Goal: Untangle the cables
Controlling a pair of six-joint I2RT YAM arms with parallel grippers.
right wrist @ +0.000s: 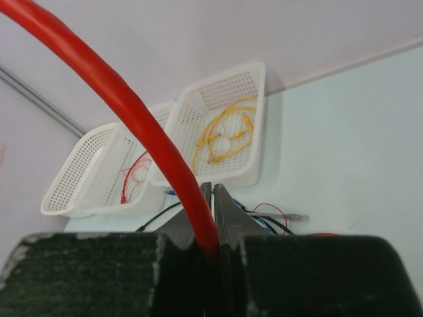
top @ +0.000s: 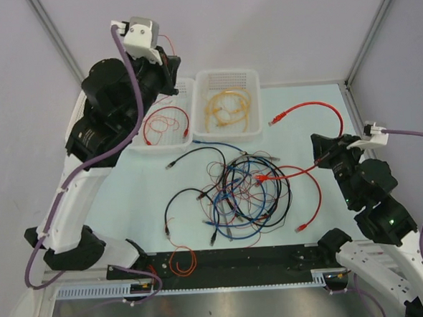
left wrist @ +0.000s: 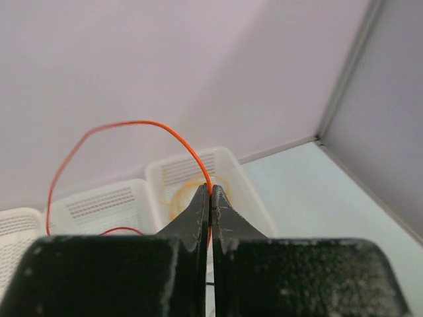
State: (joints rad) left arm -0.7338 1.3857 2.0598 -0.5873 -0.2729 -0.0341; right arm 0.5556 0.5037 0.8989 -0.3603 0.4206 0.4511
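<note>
The left gripper hangs high above the far-left part of the pale table, its fingers pressed together on a thin orange wire that arches up and away to the left. The right gripper hangs well above the table at the right side, fingers clamped on a thick red cable that leads left toward the heap. That tangle of blue, black and red cables lies in the middle of the table. Behind it stand three white perforated plastic baskets: the middle basket holds a thin red wire and the right basket holds yellow cables. A small orange wire loop lies at the near edge.
</note>
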